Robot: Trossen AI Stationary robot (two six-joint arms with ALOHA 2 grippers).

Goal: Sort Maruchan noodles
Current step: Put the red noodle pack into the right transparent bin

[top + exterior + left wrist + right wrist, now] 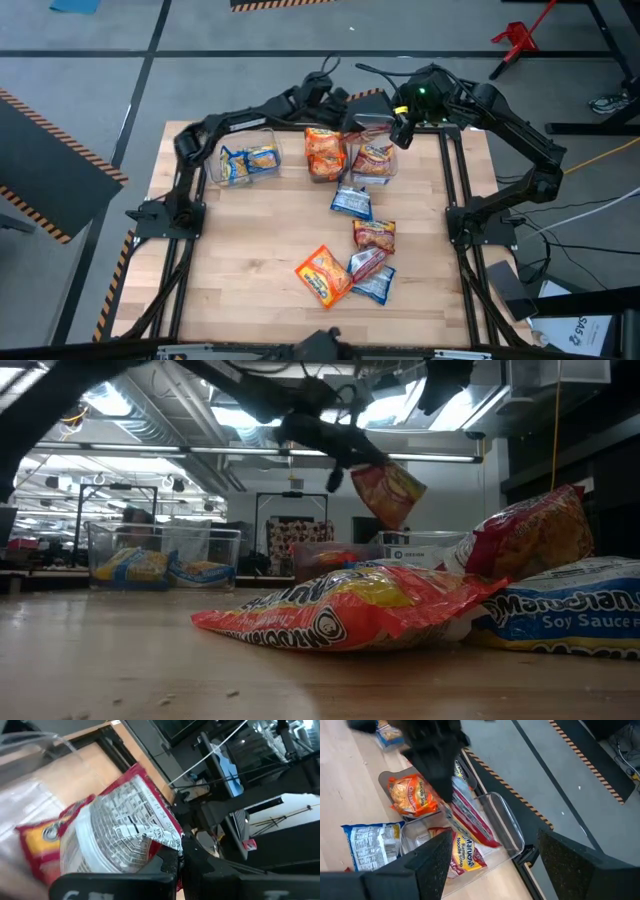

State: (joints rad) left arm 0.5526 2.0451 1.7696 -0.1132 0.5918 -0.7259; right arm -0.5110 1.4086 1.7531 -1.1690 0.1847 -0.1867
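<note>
Three clear bins stand along the far edge. The left bin [245, 160] holds blue-and-yellow packets, the middle bin [322, 150] orange ones, the right bin [375, 162] red ones. Several loose packets lie mid-table: blue [352, 202], red [375, 233], orange [322, 275], red [368, 262], blue [376, 286]. My left gripper [368, 122] hovers over the right bin, shut on a red-and-silver packet [392, 492]. My right gripper [495, 865] is open, just right of that bin and above it, touching nothing. My left gripper pinches the red-and-silver packet between its two fingers at a crumpled edge [167, 840], coming from the side. The packet [470, 822] hangs tilted below the fingers, lifted clear over the right bin [502, 817].
The table's near left half [230, 260] is bare wood. The loose packets cluster right of centre toward the near edge. A black frame rail [455, 190] runs along the right side. Both arms crowd the far edge above the bins.
</note>
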